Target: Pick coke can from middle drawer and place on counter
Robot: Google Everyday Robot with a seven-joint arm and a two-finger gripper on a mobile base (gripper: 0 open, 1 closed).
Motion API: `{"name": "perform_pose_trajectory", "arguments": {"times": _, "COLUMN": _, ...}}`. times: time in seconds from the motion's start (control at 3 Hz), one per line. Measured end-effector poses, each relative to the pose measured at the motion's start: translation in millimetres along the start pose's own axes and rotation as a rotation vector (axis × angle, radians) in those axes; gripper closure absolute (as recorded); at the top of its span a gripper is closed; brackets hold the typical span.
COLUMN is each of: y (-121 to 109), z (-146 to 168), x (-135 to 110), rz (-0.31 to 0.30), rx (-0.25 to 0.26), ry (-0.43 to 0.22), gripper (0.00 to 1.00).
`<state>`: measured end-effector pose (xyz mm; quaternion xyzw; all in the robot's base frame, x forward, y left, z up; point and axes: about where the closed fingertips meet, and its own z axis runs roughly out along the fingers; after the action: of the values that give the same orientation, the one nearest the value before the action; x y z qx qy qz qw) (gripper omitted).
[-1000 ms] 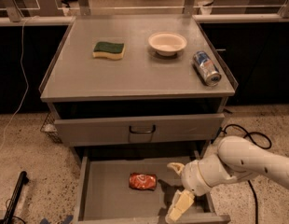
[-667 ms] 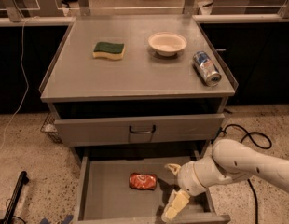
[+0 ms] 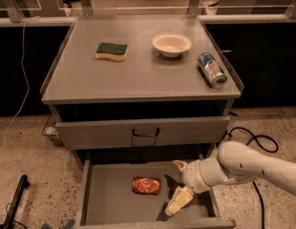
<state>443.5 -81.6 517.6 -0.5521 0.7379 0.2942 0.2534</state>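
lying on its side on the floor of the pulled-out middle drawer, the coke can sits near the centre. the gripper hangs inside the same drawer just right of the can, its two pale fingers spread apart and not touching it. above, the closed drawer with the loop handle. the counter holds a sponge, an empty white bowl and a toppled blue-and-silver can.
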Motion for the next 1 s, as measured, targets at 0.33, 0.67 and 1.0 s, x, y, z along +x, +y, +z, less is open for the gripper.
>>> {"name": "perform_pose_trajectory", "arguments": {"times": 0.33, "y": 2, "z": 14, "x": 1, "rz": -0.002, "rx": -0.006, "ry": -0.004, "gripper": 0.0}}
{"name": "perform_pose_trajectory", "arguments": {"times": 0.67, "y": -2, "z": 47, "x": 6, "rz": -0.01, "rx": -0.009, "ry": -0.002, "gripper": 0.0}}
{"name": "perform_pose_trajectory", "arguments": {"times": 1.0, "y": -11, "z": 72, "x": 13, "rz": -0.008, "rx": 0.017, "ry": -0.01, "gripper": 0.0}}
